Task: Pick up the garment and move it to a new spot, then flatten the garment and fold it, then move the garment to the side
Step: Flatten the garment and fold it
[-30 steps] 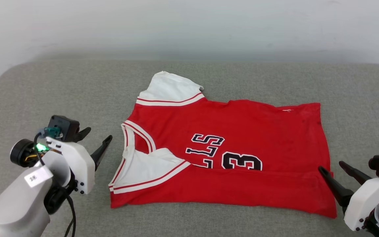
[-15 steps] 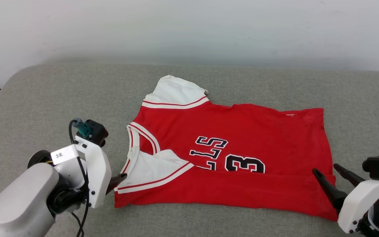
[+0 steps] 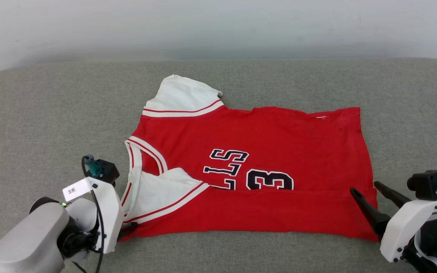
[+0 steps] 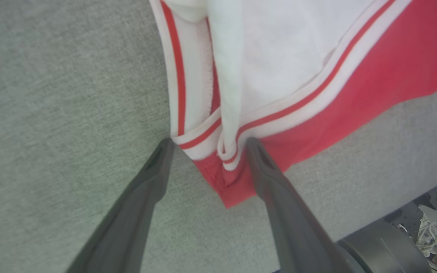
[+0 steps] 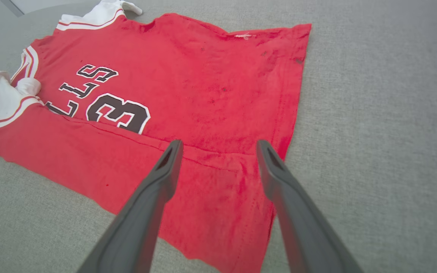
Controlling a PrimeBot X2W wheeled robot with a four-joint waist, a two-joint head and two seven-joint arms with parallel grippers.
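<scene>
- Here, the red basketball-style T-shirt with white short sleeves and black chest lettering [image 3: 249, 170] lies in the middle of the grey woven cushion [image 3: 44, 113], collar left, hem right. Its near edge is folded up over the lower part of the number, so folding looks half done.
- The left gripper [image 4: 209, 142] has its jaws spread and straddles the striped trim at the near-left corner, probably to pinch it.
- The right gripper [image 3: 365, 187], also spread and holding nothing, hovers over the near-right hem corner, apparently ready for a two-handed lift.
- The left wrist view shows layered trim between the fingers; in the head view the white wrist housing [image 3: 108, 216] hides it.
</scene>
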